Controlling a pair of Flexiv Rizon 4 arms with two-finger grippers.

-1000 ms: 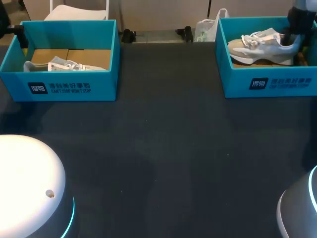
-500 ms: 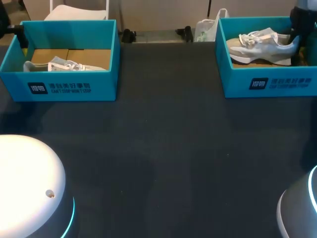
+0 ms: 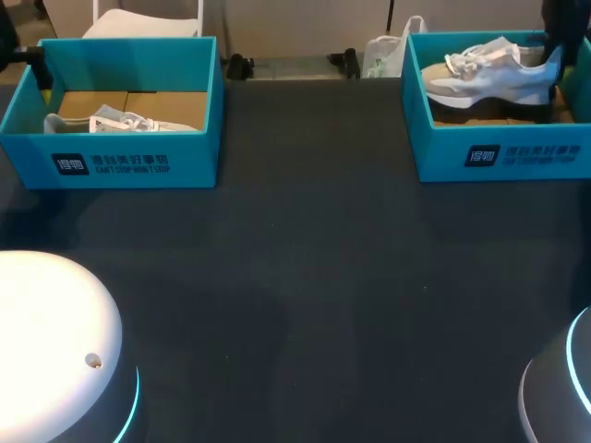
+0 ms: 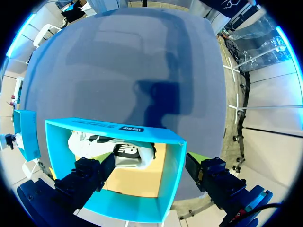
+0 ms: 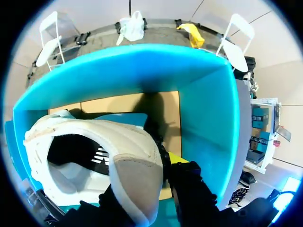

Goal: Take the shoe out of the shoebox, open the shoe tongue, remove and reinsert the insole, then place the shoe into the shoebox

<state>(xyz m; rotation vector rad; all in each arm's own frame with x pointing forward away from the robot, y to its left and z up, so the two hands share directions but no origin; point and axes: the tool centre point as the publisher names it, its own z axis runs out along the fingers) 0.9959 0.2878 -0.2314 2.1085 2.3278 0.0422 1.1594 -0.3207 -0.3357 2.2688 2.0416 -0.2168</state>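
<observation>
shoe: pale grey-white mesh sneaker [image 3: 489, 76], far right, raised in teal cardboard shoebox [image 3: 499, 155]
right gripper [image 5: 158, 187]: clamped on heel
left gripper [image 4: 151, 182]: fingers apart, empty
handling: likely light, soft upper; heel stiffest, hold there

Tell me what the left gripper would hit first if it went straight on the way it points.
Probably the label-side wall of the blue shoebox ahead of the left gripper, between its open fingers. The white shoe lies just aside, near one finger; depth is unclear, so it could come first.
</observation>
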